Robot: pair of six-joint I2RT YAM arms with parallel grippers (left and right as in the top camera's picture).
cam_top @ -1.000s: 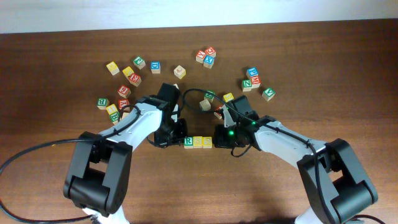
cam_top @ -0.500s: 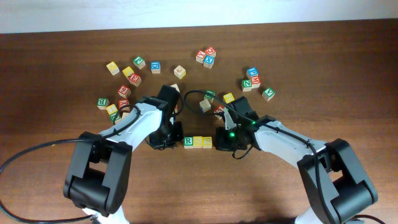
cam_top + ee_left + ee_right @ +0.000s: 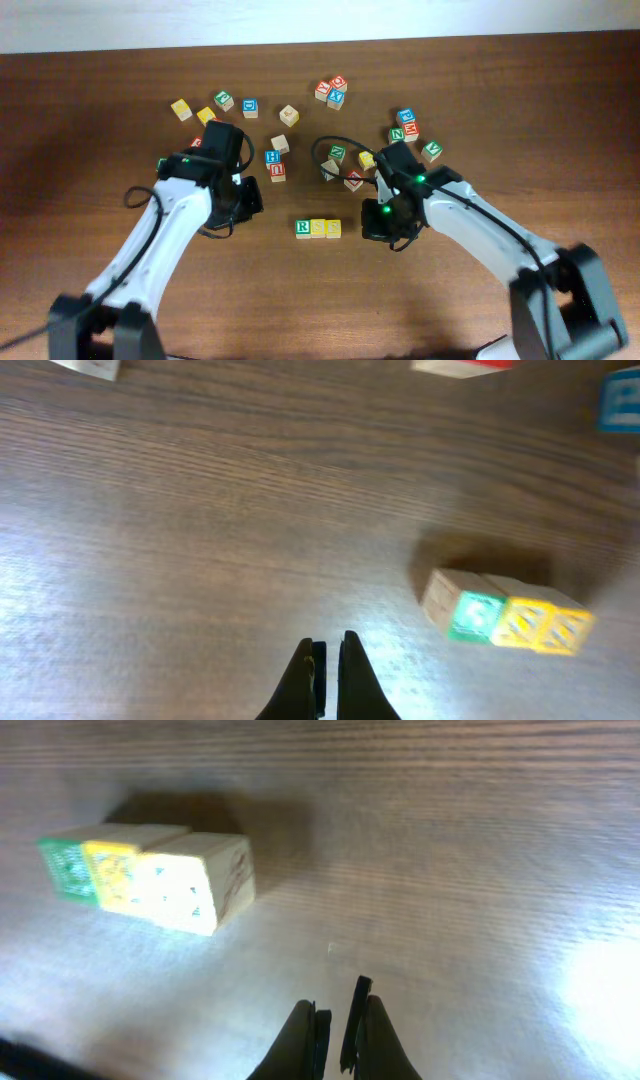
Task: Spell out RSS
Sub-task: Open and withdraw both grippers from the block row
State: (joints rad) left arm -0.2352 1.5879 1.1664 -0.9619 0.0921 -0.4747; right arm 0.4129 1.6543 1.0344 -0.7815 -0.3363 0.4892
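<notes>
Dark wooden surface (image 3: 560,90) under a pale strip of wall, and both arms are over it. The left arm (image 3: 165,225) comes in from the near-left corner and the right arm (image 3: 470,220) from the near-right. They flank the middle of the surface.

The left end effector (image 3: 246,195) hangs off to the left of the word, well apart from it. Its fingers are pressed together and hold nothing, and its wrist view shows only bare wood under the tips. The right end effector (image 3: 378,222) sits near the word's right end without touching it. Its fingers are closed too, and empty.

Loose cubes (image 3: 289,114) lie scattered across the far half in small bunches, red, blue, green and yellow, all apart from the middle.

And there it is: RSS (image 3: 318,229), one tidy row between the two arms. Green R (image 3: 303,228) is on the left, a yellow S (image 3: 318,229) touches it, and the other S (image 3: 333,229) sits tight against that one. All three faces are up and readable from overhead.

By my reading the placing is done and this is the finishing step. The next move calls for both arms to clear off high and wide. The right one needs the most care, since it sits close enough that a sideways swing could clip the last S and break the line.
</notes>
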